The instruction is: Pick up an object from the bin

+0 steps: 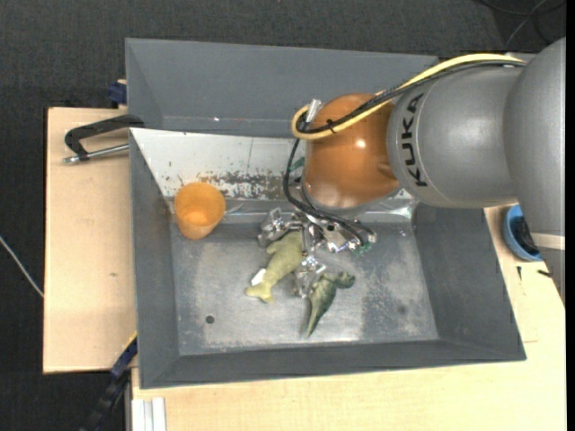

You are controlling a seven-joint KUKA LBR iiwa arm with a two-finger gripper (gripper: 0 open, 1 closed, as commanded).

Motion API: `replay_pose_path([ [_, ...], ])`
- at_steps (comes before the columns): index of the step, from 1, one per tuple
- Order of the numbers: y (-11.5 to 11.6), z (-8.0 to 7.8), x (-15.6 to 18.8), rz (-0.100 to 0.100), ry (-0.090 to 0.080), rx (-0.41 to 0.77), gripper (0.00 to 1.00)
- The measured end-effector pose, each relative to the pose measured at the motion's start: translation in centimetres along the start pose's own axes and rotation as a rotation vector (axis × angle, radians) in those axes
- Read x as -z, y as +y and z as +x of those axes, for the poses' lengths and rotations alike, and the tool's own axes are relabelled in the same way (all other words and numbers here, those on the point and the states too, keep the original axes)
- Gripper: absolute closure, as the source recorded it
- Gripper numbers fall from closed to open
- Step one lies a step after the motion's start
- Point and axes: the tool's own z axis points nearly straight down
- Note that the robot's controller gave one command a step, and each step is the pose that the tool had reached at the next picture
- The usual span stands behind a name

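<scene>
My gripper [310, 260] hangs low in the middle of the bin, its metal fingers reaching down among two toys. A pale yellow-green toy animal [277, 269] lies just left of the fingertips, its tail pointing to the lower left. A darker green toy dinosaur [321, 302] lies right under and below the fingertips, stretched toward the bin's front. The fingertips look close to or touching both toys; I cannot tell whether either is held.
An orange plastic cup [199, 209] stands upright at the back left of the bin floor. The arm's orange cover and cables fill the back right above the gripper.
</scene>
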Motion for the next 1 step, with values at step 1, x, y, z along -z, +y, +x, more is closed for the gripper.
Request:
replay_pose_path([
  [1,-0.09,0.08,-0.02,0.002,0.000,0.001,1.00],
])
